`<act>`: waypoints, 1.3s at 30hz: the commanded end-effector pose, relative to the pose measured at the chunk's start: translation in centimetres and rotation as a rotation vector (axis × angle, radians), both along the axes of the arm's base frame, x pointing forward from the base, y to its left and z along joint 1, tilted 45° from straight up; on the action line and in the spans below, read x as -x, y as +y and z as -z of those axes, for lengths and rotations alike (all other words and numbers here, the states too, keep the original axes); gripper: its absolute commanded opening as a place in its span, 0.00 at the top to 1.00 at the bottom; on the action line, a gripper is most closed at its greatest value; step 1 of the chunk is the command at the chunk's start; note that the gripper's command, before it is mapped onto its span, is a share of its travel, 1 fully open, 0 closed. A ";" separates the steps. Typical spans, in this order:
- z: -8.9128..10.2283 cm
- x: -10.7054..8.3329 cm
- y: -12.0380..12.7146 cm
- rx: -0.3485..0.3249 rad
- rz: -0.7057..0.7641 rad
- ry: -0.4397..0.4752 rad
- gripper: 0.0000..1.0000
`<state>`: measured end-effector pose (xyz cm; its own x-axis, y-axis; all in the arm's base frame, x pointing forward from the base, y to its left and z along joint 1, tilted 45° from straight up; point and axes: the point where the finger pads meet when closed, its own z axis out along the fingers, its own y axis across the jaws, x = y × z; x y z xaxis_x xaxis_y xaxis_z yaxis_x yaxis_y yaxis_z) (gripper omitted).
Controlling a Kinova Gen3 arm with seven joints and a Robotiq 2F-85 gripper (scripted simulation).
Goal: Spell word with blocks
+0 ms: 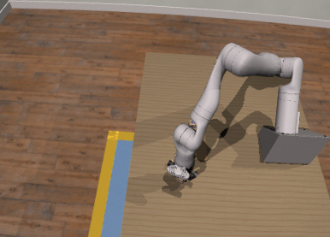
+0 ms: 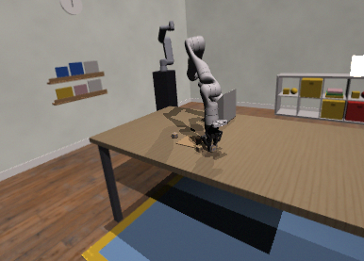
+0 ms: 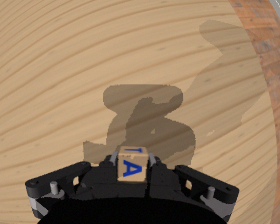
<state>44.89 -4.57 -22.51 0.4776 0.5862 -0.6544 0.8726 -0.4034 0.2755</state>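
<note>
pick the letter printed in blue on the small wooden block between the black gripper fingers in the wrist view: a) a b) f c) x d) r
a: the small wooden block held in the black gripper shows a blue A on its visible face.

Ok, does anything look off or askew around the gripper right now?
Nothing stands out. The gripper is shut on the A block, which sits squarely between the fingers with its letter facing the wrist camera. In the exterior view a small block lies alone on the table, apart from the arm; its letter is too small to read.
</note>
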 end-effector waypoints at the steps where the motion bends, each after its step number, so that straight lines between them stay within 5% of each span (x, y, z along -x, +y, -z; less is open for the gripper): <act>1: 0.0 -0.4 -0.2 0.000 -0.005 -0.005 0.74; 22: -0.1 -0.3 -0.2 0.001 -0.004 -0.004 0.74; 39: -6.4 -1.2 6.0 0.003 -0.001 -0.004 0.74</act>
<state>45.68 -0.02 -16.87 0.4826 0.5712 -0.6640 0.8690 -0.4068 0.2817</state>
